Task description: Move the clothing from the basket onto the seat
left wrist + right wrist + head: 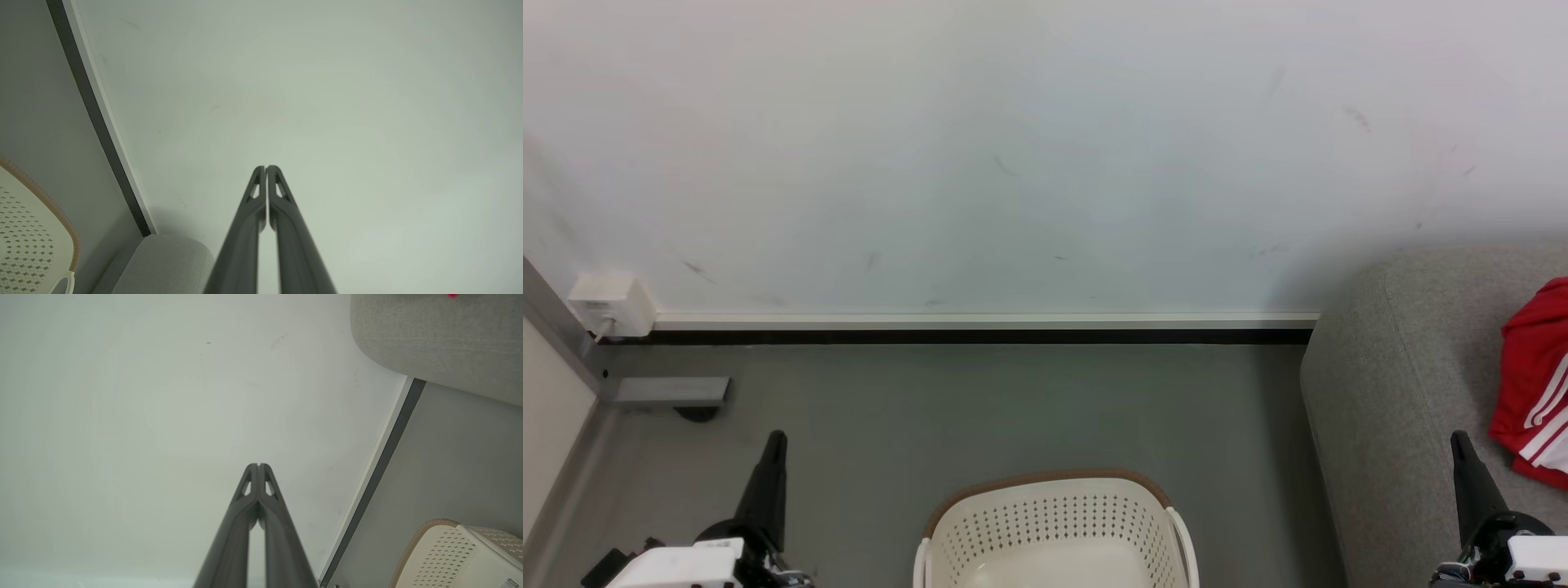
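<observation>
The cream basket [1058, 523] with its brown rim stands on the grey floor at the bottom centre of the head view; the part of its inside that shows holds no clothing. Red clothing [1535, 384] with white stripes lies on the light-grey seat [1405, 392] at the right edge. My left gripper [776, 437] points up at the lower left, shut, left of the basket. My right gripper [1458, 437] points up at the lower right, shut, in front of the seat. Both wrist views show the fingertips pressed together, left gripper [266, 167] and right gripper [258, 464], aimed at the wall.
A white wall [1013, 147] with a white and black skirting [980, 327] runs behind the basket. A white socket box [609, 304] and a grey metal foot [670, 392] sit at the far left. Open grey floor [980, 408] lies between basket and wall.
</observation>
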